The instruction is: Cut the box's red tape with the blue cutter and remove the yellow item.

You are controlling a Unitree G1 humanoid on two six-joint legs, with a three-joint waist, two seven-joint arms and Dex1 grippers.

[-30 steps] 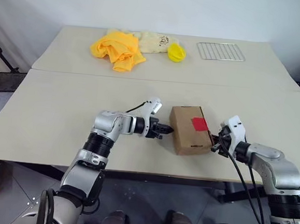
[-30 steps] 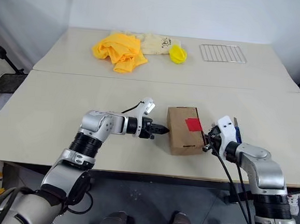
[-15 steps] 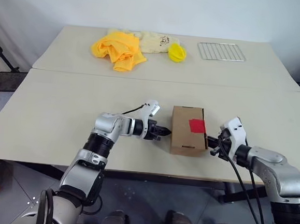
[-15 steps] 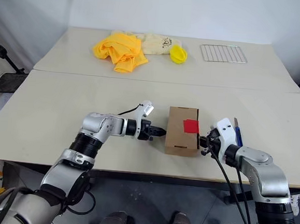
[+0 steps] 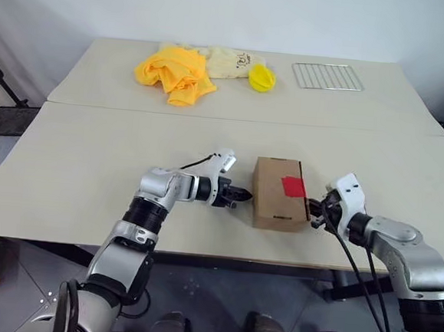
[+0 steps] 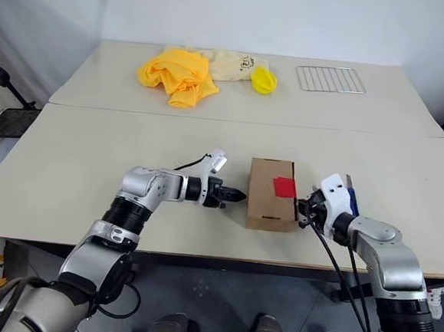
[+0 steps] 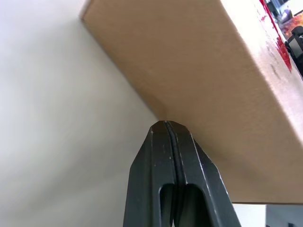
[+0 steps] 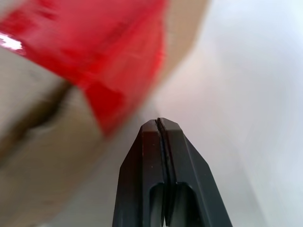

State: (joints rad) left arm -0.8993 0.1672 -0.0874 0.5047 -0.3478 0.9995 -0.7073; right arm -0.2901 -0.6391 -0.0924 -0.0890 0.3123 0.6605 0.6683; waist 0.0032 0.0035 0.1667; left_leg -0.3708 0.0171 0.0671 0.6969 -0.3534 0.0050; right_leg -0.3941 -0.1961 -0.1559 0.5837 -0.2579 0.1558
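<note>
My left gripper [image 7: 165, 124] has its two black fingers pressed flat together with nothing between them, and its tip is at the bottom edge of the left side of the box [image 5: 278, 193], touching or just short of it. My right gripper [image 8: 158, 122] is likewise squeezed shut and empty, its tip close against the box's right side, just below where the red tape [image 5: 293, 187] folds over the edge; I cannot tell whether it touches. The box lies flat near the front edge of the table [image 5: 91, 163], between my two grippers, its top closed and the tape on the right part of the top. A blue cutter [image 6: 352, 198] shows just beyond my right wrist, on the table or close above it.
</note>
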